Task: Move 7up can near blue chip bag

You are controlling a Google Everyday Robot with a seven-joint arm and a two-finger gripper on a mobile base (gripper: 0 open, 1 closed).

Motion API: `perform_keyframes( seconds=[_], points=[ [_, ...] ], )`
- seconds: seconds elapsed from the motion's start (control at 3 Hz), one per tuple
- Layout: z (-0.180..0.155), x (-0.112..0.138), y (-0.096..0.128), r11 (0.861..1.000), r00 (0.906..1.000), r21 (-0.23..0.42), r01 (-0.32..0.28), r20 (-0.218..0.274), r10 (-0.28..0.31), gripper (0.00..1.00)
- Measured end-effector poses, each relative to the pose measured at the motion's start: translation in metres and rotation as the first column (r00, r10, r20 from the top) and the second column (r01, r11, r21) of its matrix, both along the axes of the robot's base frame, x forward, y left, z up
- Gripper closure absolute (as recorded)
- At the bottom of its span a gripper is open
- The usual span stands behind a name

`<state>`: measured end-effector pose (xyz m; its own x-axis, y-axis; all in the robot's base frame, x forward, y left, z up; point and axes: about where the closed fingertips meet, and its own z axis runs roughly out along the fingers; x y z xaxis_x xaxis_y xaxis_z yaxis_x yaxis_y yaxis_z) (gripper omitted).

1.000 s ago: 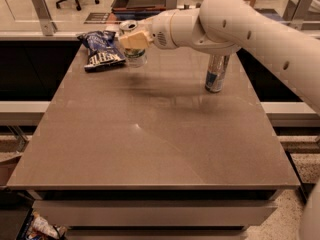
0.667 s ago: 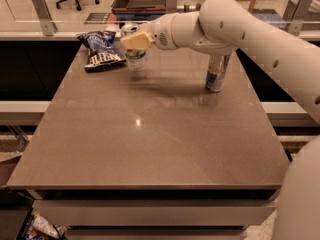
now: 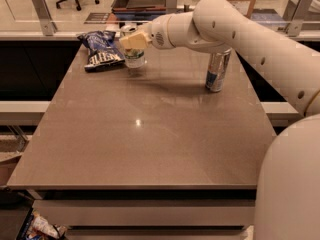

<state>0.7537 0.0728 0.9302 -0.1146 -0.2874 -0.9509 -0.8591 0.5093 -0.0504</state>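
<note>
Gripper (image 3: 132,41): far left of your table, closed around can (image 3: 135,59) for placing.
Can: just beside bag (image 3: 102,51), as tasked.

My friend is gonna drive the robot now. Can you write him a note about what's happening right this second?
Gripper: over the table's far left part, shut on the 7up can.
7up can: upright, just right of the blue chip bag. I cannot tell whether it rests on the table.
Blue chip bag: lying near the far left corner.
So far: the can is right beside the bag.
Left: probably set it down, open the gripper and pull the arm back without tipping the can.
Watch: a slim silver-and-blue can stands under the arm.
</note>
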Motion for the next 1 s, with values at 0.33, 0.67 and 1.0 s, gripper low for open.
perform_keyframes(
  seconds=[0.33, 0.67, 1.0],
  points=[
    [-0.002, 0.002, 0.005, 1.000, 0.9999, -0.021, 0.016, 0.006, -0.015, 1.00],
    [-0.010, 0.001, 0.009, 0.999, 0.9995, -0.014, 0.030, 0.006, -0.030, 1.00],
    [-0.021, -0.001, 0.010, 0.999, 0.9989, 0.023, 0.045, 0.005, -0.046, 1.00]
  ],
)
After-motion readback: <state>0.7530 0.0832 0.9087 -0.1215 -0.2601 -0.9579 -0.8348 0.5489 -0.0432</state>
